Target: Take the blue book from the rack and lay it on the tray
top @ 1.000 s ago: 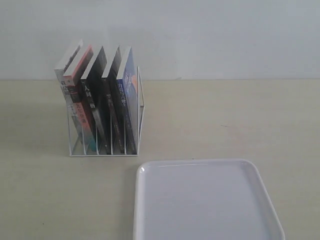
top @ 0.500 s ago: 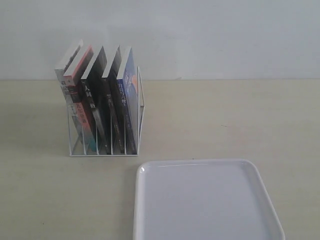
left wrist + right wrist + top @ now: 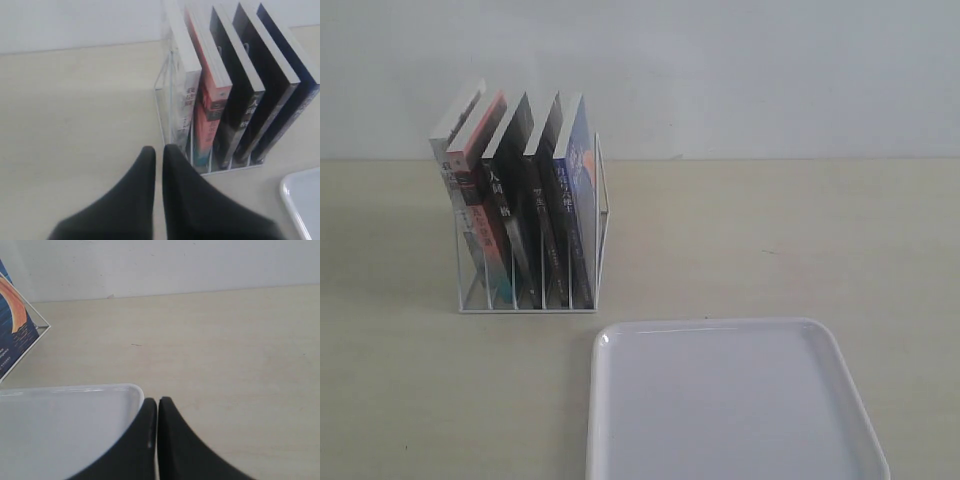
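The blue book (image 3: 578, 200) stands in the rightmost slot of the white wire rack (image 3: 601, 250), its blue spine facing me. Its cover with the orange crescent shows in the right wrist view (image 3: 15, 325); its top edge shows in the left wrist view (image 3: 290, 55). The white tray (image 3: 730, 400) lies flat in front of the rack, to the right. Neither arm shows in the exterior view. My left gripper (image 3: 159, 149) is shut and empty, hanging short of the rack's left end. My right gripper (image 3: 157, 401) is shut and empty beside the tray's corner (image 3: 131, 390).
Two black-spined books (image 3: 525, 200), a pink-and-teal-spined book (image 3: 480, 190) and a white-edged book (image 3: 453, 150) fill the other slots, all leaning left. A pale wall runs behind the beige table (image 3: 770, 240).
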